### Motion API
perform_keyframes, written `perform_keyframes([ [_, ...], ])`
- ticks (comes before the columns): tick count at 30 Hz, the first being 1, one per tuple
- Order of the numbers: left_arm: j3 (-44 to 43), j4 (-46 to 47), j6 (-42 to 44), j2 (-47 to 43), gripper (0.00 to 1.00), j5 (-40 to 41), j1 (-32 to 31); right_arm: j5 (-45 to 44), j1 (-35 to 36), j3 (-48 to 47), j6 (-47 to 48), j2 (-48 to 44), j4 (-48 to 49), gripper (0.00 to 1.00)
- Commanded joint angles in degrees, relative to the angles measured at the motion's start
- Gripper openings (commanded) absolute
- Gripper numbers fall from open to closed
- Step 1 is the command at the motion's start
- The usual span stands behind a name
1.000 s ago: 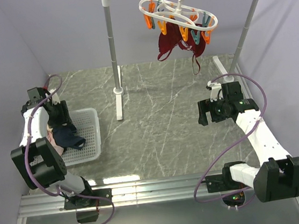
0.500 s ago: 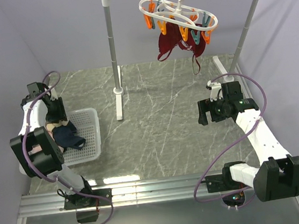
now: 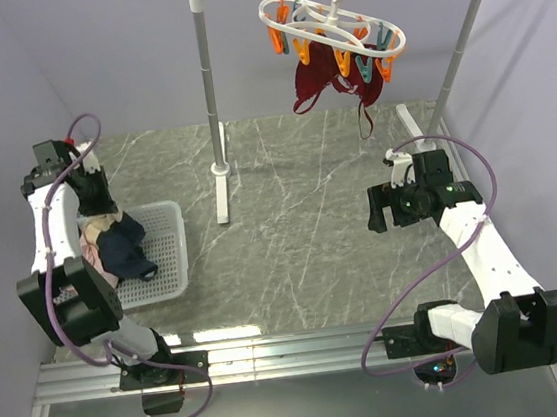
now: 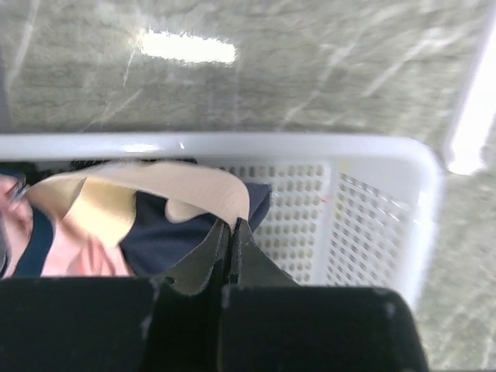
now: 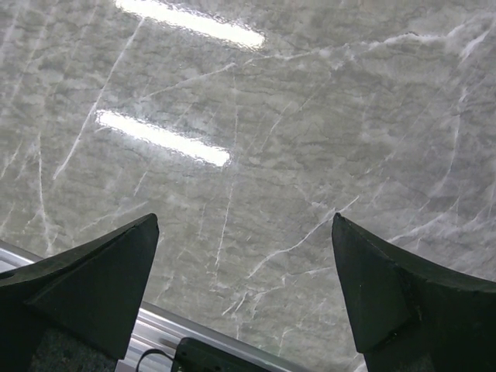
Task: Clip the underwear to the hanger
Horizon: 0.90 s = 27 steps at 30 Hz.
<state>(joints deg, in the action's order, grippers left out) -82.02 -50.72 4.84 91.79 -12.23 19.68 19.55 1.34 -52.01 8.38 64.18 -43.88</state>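
Observation:
The navy-blue underwear [image 3: 124, 250] lies bunched in the white basket [image 3: 169, 253] at the left. In the left wrist view its pale beige lining [image 4: 180, 191] is turned up over the navy fabric [image 4: 167, 237]. My left gripper [image 4: 232, 225] is shut on the edge of that lining, and from above it [image 3: 108, 218] sits over the basket's far left corner. The white oval hanger [image 3: 333, 25] with orange and teal clips hangs from the rail at the top. My right gripper [image 5: 244, 222] stands wide open and empty above the marble floor, seen from above at the right [image 3: 380, 209].
A maroon garment [image 3: 325, 84] hangs clipped under the hanger. The grey rail stand [image 3: 210, 95] has its left post and foot near the basket. A pink garment [image 4: 77, 256] lies in the basket beside the underwear. The basket rim [image 4: 310, 146] crosses the left wrist view.
My left gripper has closed on the underwear's beige lining, and the left arm has moved up a little and slightly back. The right arm has not moved.

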Motion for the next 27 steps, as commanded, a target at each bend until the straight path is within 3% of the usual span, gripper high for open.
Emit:
perform_keyframes([
  [1,-5.8,-4.6,-0.7,-7.2,0.00,-5.0,0.1,2.3,-0.3,-3.5,0.5,-0.5,-0.9,0.99],
  [13,-16.3,-9.6,-0.9,-16.5,0.00,-20.5,-2.8,6.5,-0.3,-10.0,2.7,-0.6,-4.4,0.99],
  [22,-16.6,-2.0,-1.0,-23.8,0.00,-22.0,-17.7,8.8,-0.3,-14.3,4.3,-0.9,-6.7,0.98],
  [27,-16.9,-1.2,4.7,-23.0,0.00,-28.8,-25.7,8.5,-0.4,-16.5,4.5,-0.4,-7.9,0.97],
])
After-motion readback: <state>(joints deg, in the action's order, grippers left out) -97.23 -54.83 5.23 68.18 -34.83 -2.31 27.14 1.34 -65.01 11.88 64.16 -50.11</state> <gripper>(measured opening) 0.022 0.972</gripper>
